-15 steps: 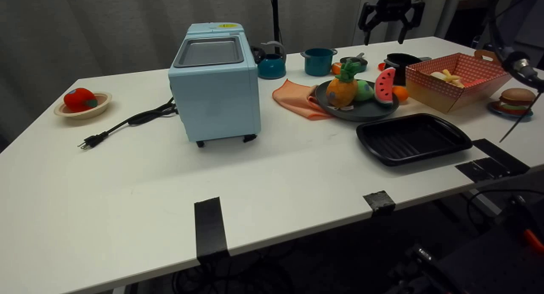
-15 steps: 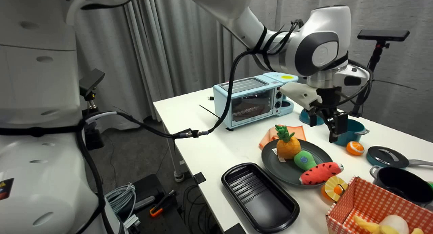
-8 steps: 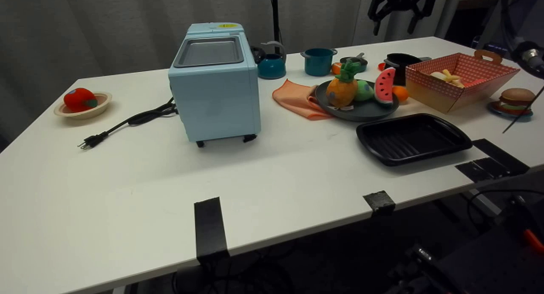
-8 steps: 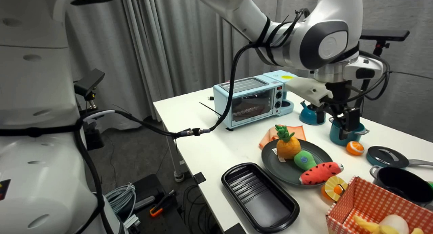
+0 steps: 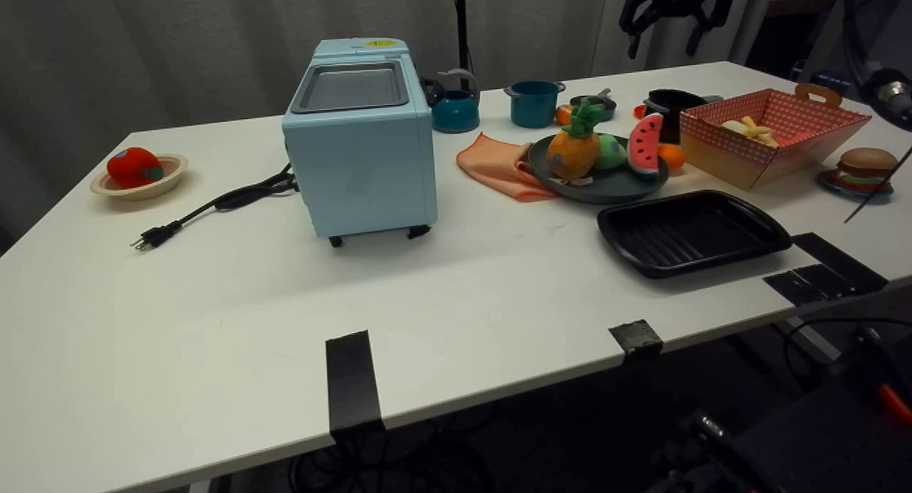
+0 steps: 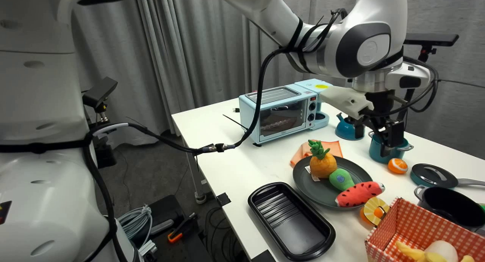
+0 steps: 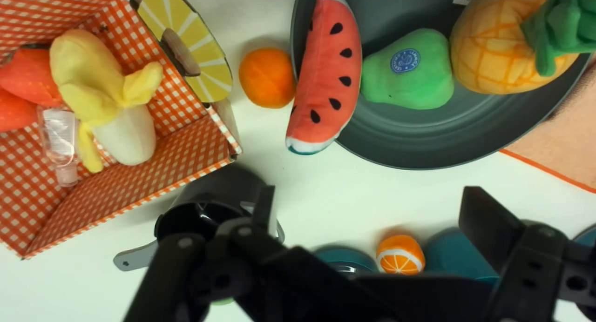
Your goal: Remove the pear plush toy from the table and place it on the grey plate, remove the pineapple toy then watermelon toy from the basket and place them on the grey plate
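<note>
The green pear plush (image 6: 341, 179), the pineapple toy (image 6: 323, 166) and the watermelon toy (image 6: 359, 194) are all on the grey plate (image 6: 317, 194). In the wrist view the pear (image 7: 409, 70) lies between the pineapple (image 7: 498, 45) and the watermelon (image 7: 328, 75). The watermelon lies across the plate's rim with one end past it. The basket (image 6: 439, 231) stands beside the plate; in the wrist view it (image 7: 186, 143) holds a peeled banana toy, red toys and a small clear bottle. My gripper (image 7: 368, 191) is open and empty, raised above the table beyond the plate; it also shows in an exterior view (image 5: 662, 54).
A black baking pan (image 6: 291, 220) lies beside the plate. An orange (image 7: 266, 77) sits between basket and watermelon. A black pot (image 6: 451, 207), lidded pan (image 6: 433, 175), orange half (image 6: 398, 166) and teal pot (image 6: 382, 153) stand behind. A blue toaster oven (image 5: 363, 165) and orange cloth (image 5: 499, 165) are nearby.
The arm has risen slightly and shifted right in both exterior views, nearly stopping over the last half second. The gripper stays open. The toys, plate and basket have not moved.
</note>
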`<state>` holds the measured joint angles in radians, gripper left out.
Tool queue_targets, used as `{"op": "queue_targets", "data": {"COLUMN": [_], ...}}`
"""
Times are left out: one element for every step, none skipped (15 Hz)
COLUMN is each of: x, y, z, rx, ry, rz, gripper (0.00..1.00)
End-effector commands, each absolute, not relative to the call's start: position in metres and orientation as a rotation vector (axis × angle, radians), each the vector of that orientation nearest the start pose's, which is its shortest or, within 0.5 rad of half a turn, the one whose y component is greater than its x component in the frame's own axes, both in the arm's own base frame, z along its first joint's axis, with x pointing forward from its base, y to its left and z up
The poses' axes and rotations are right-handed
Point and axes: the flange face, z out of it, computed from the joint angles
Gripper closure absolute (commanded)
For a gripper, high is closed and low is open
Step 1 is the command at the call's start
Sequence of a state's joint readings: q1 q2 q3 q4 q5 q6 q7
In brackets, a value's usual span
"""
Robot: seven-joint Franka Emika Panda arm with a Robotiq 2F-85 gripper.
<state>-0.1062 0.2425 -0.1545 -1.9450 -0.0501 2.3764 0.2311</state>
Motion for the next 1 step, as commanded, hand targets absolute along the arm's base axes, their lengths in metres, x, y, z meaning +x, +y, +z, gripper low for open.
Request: {"op": "queue_targets", "data": {"x": [0.6035], "y": [-0.1573], "z": [0.3789], "rx": [-3.123], "ry": [0.716], "rz": [-0.304], "gripper": [0.00]}}
